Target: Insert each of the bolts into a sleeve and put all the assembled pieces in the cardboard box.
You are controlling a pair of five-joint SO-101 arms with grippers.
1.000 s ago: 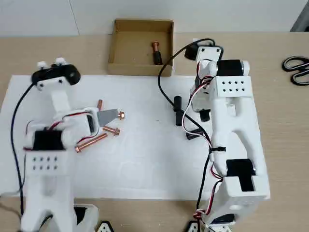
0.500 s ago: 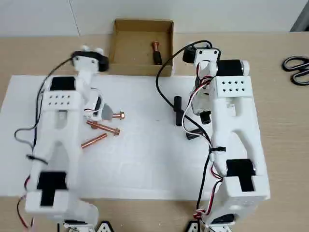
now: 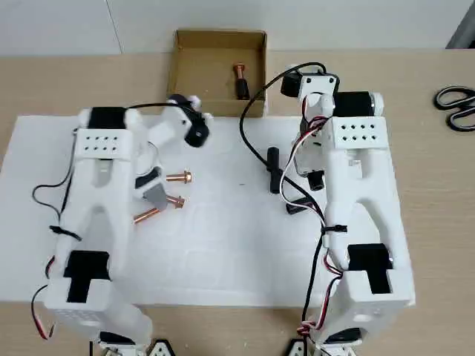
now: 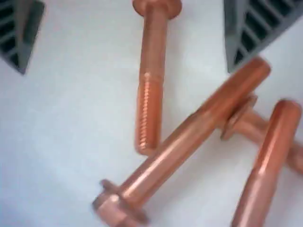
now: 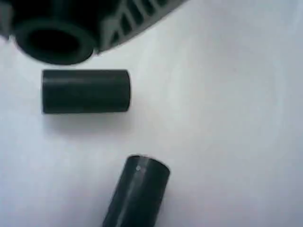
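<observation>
**Fingers (image 4: 255,28) wide over bolts (image 4: 184,142) at L, sleeve (image 5: 52,42) pinched at R**

Fingers of the L gripper (image 4: 120,52) stand wide apart and hold nothing. The head of one bolt (image 4: 151,75) lies on the sheet btwn them. R gripper (image 5: 61,28): its grey fingers (image 5: 137,16) sit tight against a black sleeve seen end-on, so it looks clamped on that sleeve.

Bench (image 3: 415,74): light wood, w/ a white sheet (image 3: 223,252) over most of its middle. L arm (image 3: 96,193) lies over the sheet's left part. R arm (image 3: 364,193) lies over its right part.

Cardboard box (image 3: 200,74) sits on the bench at the sheet's far edge, approx mid-width. Inside, near its right wall, is one assembled piece (image 3: 240,80), a copper bolt in a black sleeve.

Scissors (image 3: 456,104) lie near the bench's far right corner, well apart from the rest.

Bolts, high view: three copper ones (image 3: 177,178) on the sheet's left half, just beside the L gripper. L wrist view: one lies alone, and a slanted one touches another's flange (image 4: 239,124).

Three loose sleeves (image 3: 273,157) lie on the sheet just beside the R arm. In the R wrist view one (image 5: 85,91) lies flat just beside the held sleeve. Another is near it, not touching.
</observation>
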